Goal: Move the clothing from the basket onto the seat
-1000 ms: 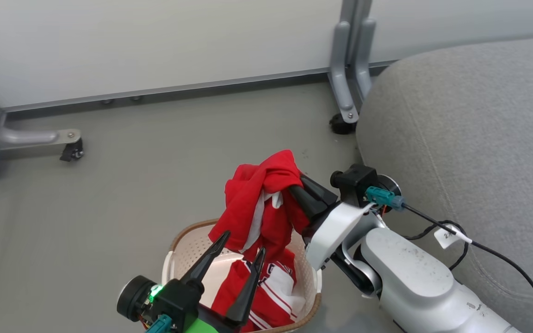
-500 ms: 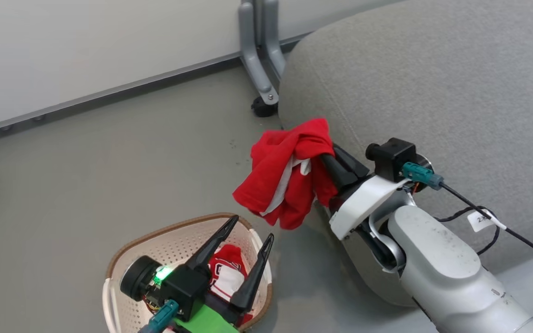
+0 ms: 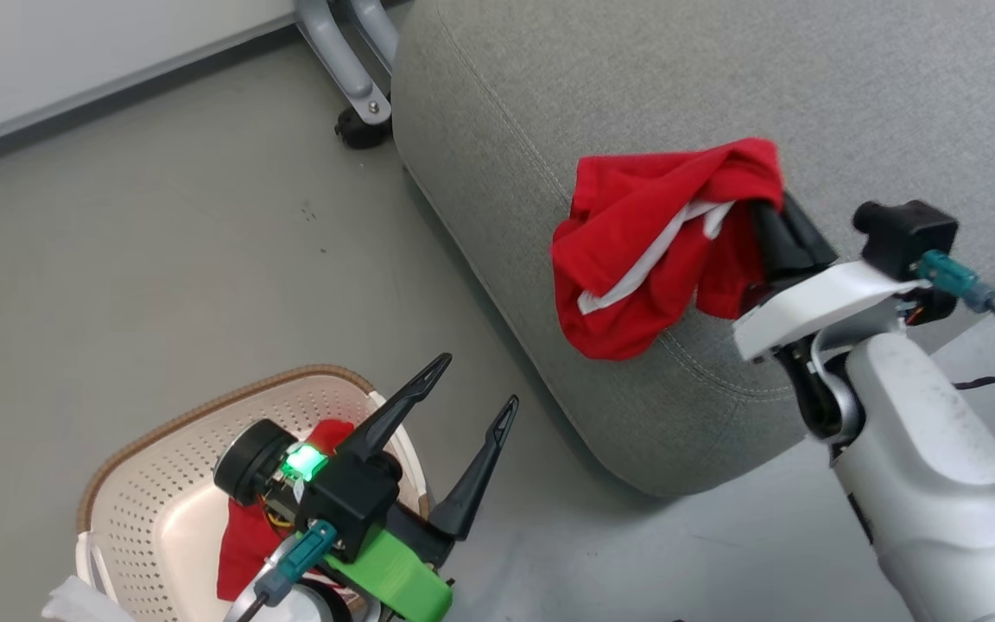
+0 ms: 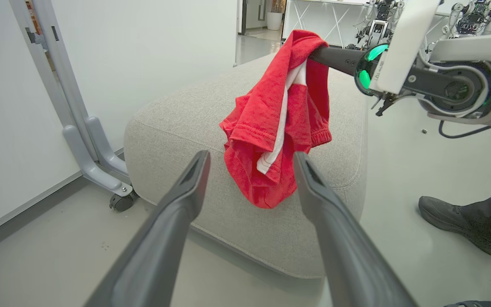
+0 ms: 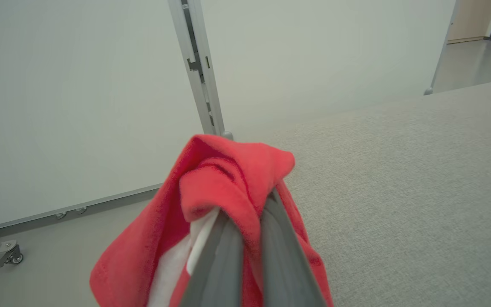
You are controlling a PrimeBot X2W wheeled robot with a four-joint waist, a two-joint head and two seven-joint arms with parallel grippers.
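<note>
- Left gripper point(image 3: 478, 380) sits low at the left, its two long fingers spread wide, nothing between them.
- Right gripper point(image 3: 772, 226) is out to the right, fingers pinched tight on the red garment point(image 3: 644, 250).

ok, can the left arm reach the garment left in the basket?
Probably yes: the left gripper is open, its wrist over the basket, and the red garment lies uncovered inside, below it. But the basket's rim seems to block a straight drop down.

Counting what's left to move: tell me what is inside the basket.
A red garment lies in the basket. The left arm covers part of it and the basket's near side, so anything more there is hidden.
</note>
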